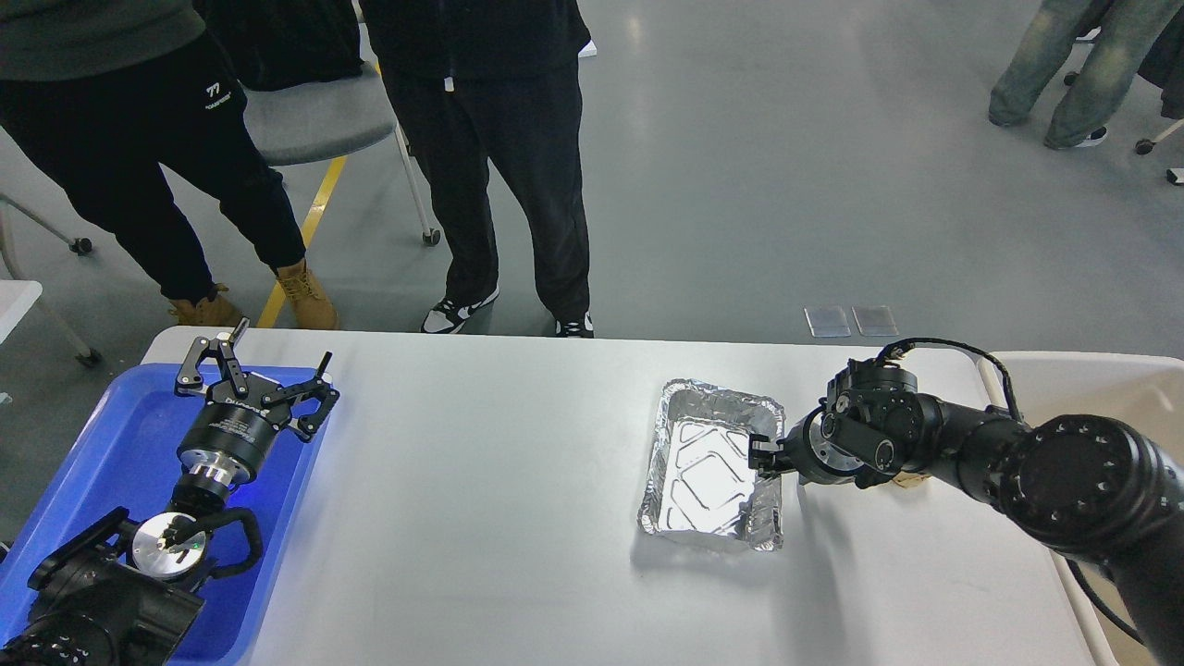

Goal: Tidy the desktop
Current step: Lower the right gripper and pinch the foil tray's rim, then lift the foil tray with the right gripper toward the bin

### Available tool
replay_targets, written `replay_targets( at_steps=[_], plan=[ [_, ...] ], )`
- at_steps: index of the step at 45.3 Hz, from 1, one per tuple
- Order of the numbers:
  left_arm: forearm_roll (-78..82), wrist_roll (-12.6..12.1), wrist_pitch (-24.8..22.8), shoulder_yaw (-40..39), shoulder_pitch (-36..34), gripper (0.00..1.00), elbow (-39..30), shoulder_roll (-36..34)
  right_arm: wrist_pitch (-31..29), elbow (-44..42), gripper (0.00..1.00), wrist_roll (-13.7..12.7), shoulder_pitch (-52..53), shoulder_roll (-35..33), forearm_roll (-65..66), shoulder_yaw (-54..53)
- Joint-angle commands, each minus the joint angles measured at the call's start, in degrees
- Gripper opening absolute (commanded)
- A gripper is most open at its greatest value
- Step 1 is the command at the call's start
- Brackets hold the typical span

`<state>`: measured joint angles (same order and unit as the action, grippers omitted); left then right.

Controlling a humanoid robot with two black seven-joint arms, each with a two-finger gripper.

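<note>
The pale grey-white counter (481, 481) fills the lower middle of our view, its far edge near the standing people's feet. On its right half sits a foil tray (712, 472), empty and shiny, lying flat. Our right gripper (764, 455) reaches in from the right and meets the tray's right rim; its jaws look closed on that rim, though they are small and dark. Beyond it, at the counter's right end, stands a beige bin (1091, 388). At the left end a blue tray (102, 444) overhangs the counter, and our left gripper (254, 375) hangs above it, jaws spread wide, holding nothing.
</note>
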<state>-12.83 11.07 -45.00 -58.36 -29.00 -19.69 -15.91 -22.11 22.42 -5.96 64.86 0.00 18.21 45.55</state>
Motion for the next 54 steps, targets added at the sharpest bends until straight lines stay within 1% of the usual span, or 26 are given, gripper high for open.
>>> replay_targets(
  at_steps=[1,2,3,12,20,27,36,45,54],
  plan=[
    [0.0,0.0,0.0,0.0,0.0,1.00,0.0,0.0,-0.3,0.3,0.11,0.2,0.3,0.0,0.2,0.0],
    [0.0,0.0,0.0,0.0,0.0,1.00,0.0,0.0,-0.3,0.3,0.02,0.1,0.3,0.0,0.2,0.0],
    [0.0,0.0,0.0,0.0,0.0,1.00,0.0,0.0,-0.3,0.3,0.00,0.1,0.4,0.0,0.2,0.0],
    [0.0,0.0,0.0,0.0,0.0,1.00,0.0,0.0,-1.6,0.4,0.00,0.1,1.3,0.0,0.2,0.0],
    [0.0,0.0,0.0,0.0,0.0,1.00,0.0,0.0,-6.4,1.1,0.00,0.1,4.8,0.0,-0.3,-0.3],
    [0.0,0.0,0.0,0.0,0.0,1.00,0.0,0.0,-9.2,4.6,0.00,0.1,10.0,0.0,-0.8,-1.6],
    [0.0,0.0,0.0,0.0,0.0,1.00,0.0,0.0,-14.4,12.2,0.00,-0.5,19.2,-0.2,-1.1,-1.3],
    [0.1,0.0,0.0,0.0,0.0,1.00,0.0,0.0,-18.1,20.1,0.00,-0.7,28.8,-6.8,-1.0,-0.3],
    [0.0,-0.1,0.0,0.0,0.0,1.00,0.0,0.0,-19.9,28.5,0.00,-0.7,38.8,-12.5,-1.1,4.2]
  ],
)
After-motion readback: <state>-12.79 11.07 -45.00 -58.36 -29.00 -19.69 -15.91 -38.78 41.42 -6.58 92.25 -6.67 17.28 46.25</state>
